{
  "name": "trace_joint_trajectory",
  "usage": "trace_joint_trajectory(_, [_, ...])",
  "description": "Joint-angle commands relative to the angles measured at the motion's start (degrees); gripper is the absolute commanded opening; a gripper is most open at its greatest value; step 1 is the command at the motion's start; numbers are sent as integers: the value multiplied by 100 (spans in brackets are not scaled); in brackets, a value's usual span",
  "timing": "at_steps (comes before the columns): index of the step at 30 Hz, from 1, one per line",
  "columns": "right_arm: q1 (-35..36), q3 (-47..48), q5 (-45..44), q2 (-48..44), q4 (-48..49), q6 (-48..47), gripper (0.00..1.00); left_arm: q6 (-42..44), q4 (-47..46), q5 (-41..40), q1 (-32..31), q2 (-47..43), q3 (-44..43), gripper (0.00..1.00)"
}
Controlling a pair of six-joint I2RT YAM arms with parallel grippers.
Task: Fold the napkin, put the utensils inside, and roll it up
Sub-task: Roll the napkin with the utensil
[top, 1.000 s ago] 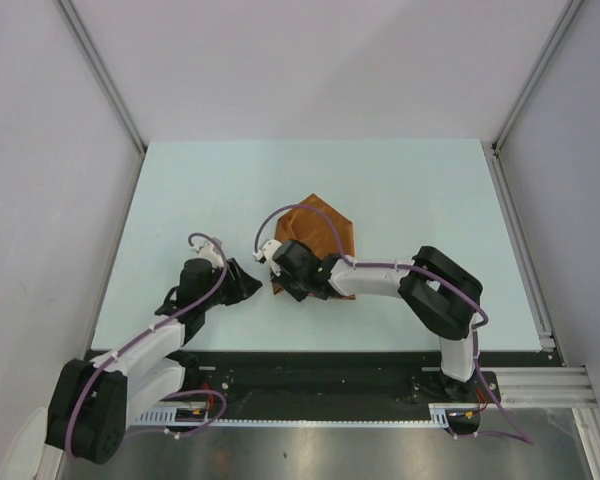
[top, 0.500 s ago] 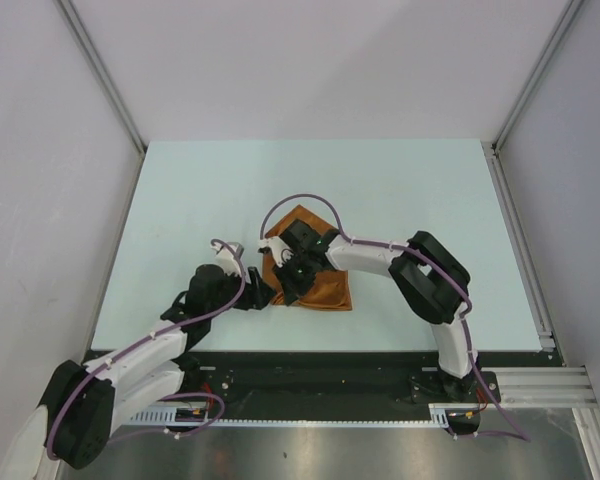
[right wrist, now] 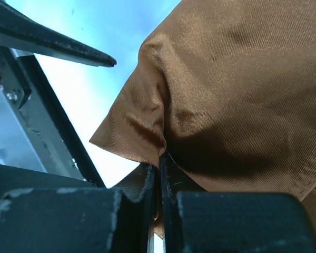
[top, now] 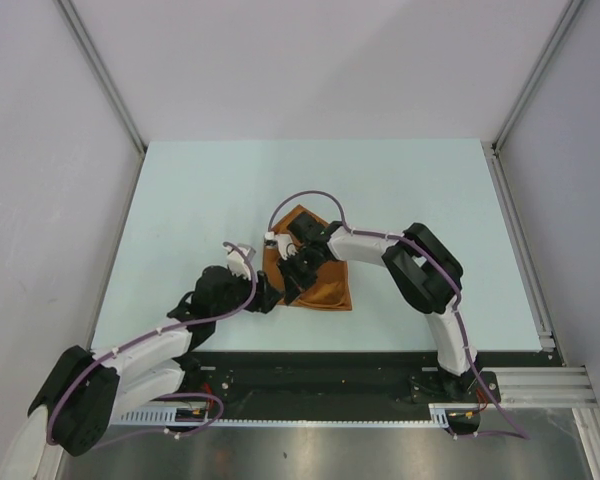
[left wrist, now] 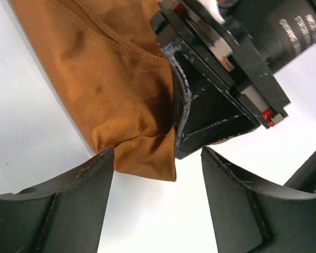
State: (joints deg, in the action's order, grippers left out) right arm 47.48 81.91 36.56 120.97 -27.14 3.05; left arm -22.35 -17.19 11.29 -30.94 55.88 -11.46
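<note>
The pale surface (top: 410,190) carries the napkin (top: 328,287) just below its centre, a folded rust-orange heap. From above, both claws meet at the cloth's 8 o'clock corner, and how their jaws stand cannot be made out. The right wrist view shows the right claw (right wrist: 159,164) pressed together on a pinched fold of fabric. The left wrist view shows the left claw (left wrist: 157,176) spread apart, with the napkin's lowest corner between its fingers (left wrist: 68,195). Whether they touch it is unclear.
</note>
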Motion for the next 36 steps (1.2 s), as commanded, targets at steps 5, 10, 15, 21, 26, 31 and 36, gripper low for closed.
trace_joint_trajectory(5, [-73, 71, 238, 357, -213, 82, 0, 222, -425, -13, -158, 239, 4, 71])
trace_joint_trajectory(10, [-143, 71, 282, 428, -196, 134, 0, 275, -425, 14, -237, 336, -23, 69])
trace_joint_trajectory(15, [-187, 62, 335, 463, -160, 161, 0, 284, -425, 14, -255, 406, -40, 66])
trace_joint_trajectory(21, [-222, 53, 379, 472, -160, 152, 0, 275, -443, -48, -307, 696, -128, 63])
trace_joint_trajectory(26, [-213, 53, 405, 507, -160, 152, 0, 275, -426, -162, -316, 784, -189, 59])
trace_joint_trajectory(31, [-213, 45, 449, 533, -143, 161, 0, 284, -425, -302, -316, 706, -163, 60])
trace_joint_trajectory(36, [-222, 36, 493, 551, -134, 170, 0, 301, -539, -329, -316, 688, -128, 65])
